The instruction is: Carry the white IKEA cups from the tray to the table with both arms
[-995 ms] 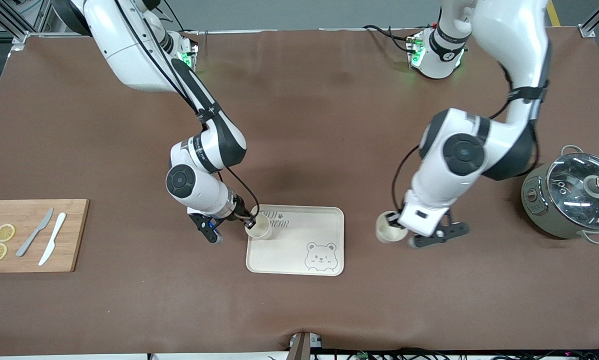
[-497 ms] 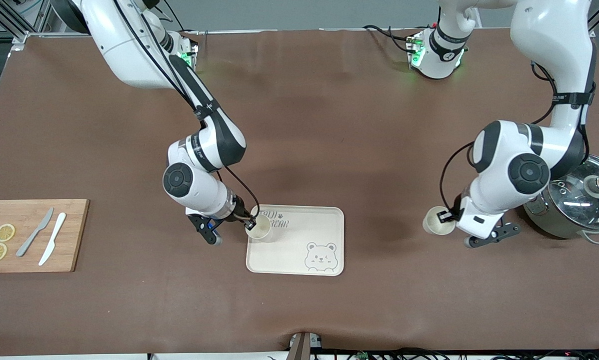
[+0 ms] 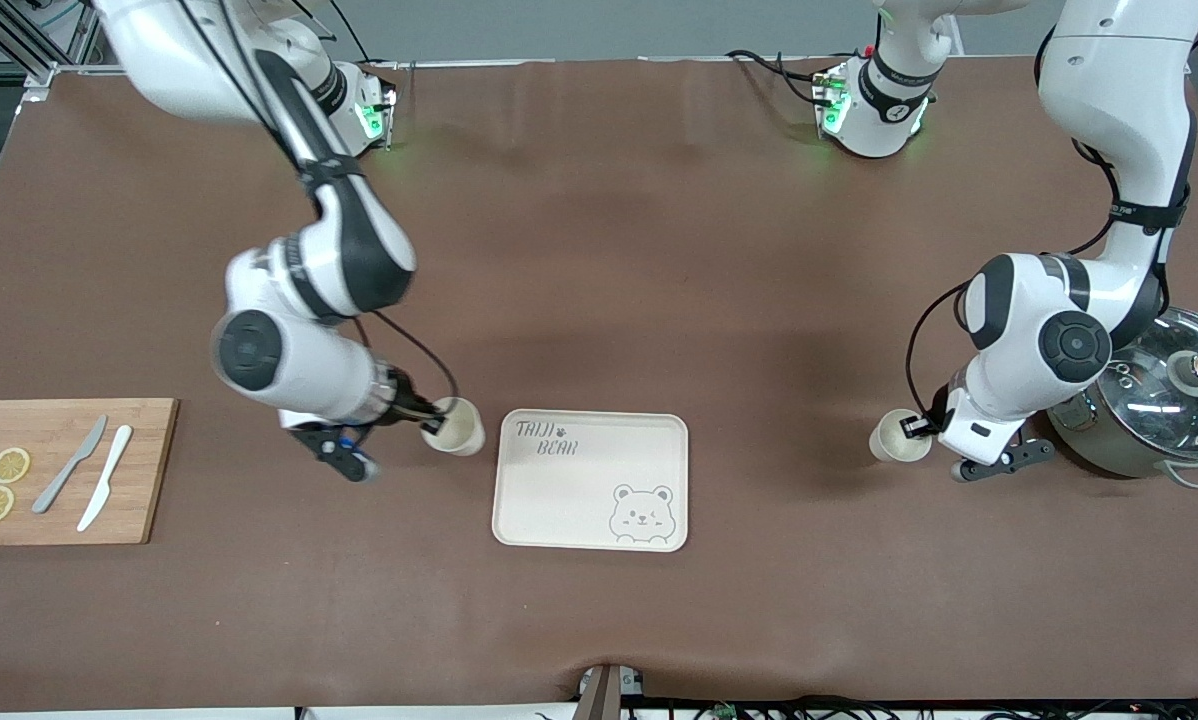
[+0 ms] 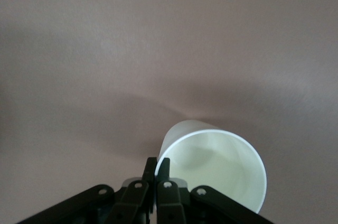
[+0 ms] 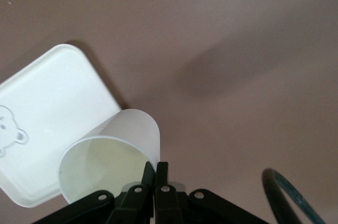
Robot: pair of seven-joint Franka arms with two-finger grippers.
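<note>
The brown desk (image 3: 599,250) carries, largest first, a lidded cooking pot (image 3: 1144,395) at the left arm's end, a wooden cutting board (image 3: 149,470) at the right arm's end with two lemon slices (image 3: 1,484), a grey knife (image 3: 69,478) and a white knife (image 3: 105,490) on it, and a cream bear-printed tray (image 3: 591,500) between them. The right gripper (image 3: 431,422) hangs over the desk at the tray's 9 o'clock, its jaws pinched on the rim of one white IKEA cup (image 3: 456,427), just beside the tray. The left gripper (image 3: 922,428) is over the desk at the pot's 9 o'clock, jaws clamped on the wall of the second white IKEA cup (image 3: 897,441), well apart from the tray.
</note>
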